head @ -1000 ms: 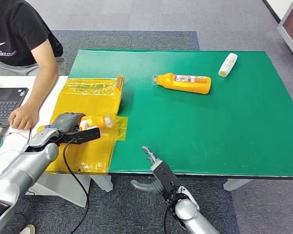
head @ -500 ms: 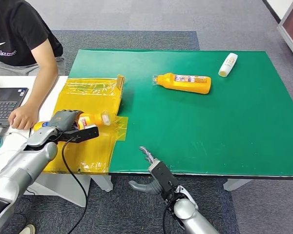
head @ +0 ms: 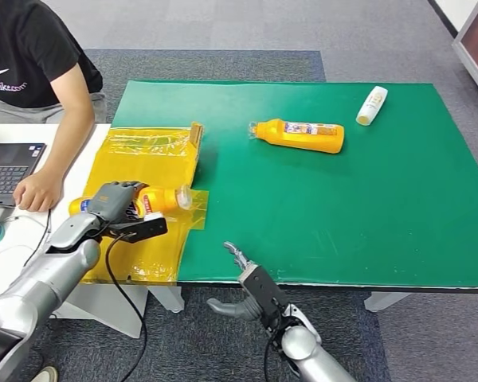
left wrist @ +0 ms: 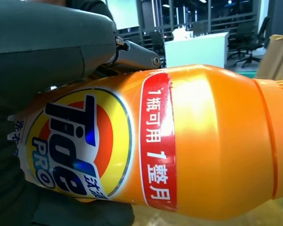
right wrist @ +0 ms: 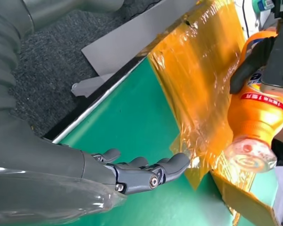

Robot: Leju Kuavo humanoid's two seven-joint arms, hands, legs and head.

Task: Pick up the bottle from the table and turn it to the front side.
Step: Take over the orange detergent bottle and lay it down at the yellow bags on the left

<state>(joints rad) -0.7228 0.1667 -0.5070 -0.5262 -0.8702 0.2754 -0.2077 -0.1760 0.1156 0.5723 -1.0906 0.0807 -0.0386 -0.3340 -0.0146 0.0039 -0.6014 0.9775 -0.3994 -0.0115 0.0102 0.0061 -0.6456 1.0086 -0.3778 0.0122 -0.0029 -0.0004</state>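
Note:
My left hand [head: 117, 204] grips an orange Tide bottle [head: 162, 198] and holds it on its side above the yellow-wrapped box [head: 146, 151], clear cap pointing towards the green table [head: 345, 207]. Up close the bottle [left wrist: 190, 141] shows its Tide Pro label and a red strip, with my left hand [left wrist: 44, 42] wrapped round its lower body. My right hand [head: 249, 283] hovers open at the table's front edge, fingers spread. From the right wrist, my right hand [right wrist: 140, 173] is over the green surface, and the held bottle [right wrist: 255, 117] is a short way beyond it.
A second orange bottle [head: 299, 135] lies on its side mid-table, and a white bottle [head: 372, 105] lies at the far right. A person [head: 38, 72] sits at the left with a hand by a laptop [head: 11, 169] on a white desk.
My left hand has carried the bottle slightly right and nearer, and its cap now reaches further towards the green table. My right hand has drifted a little left.

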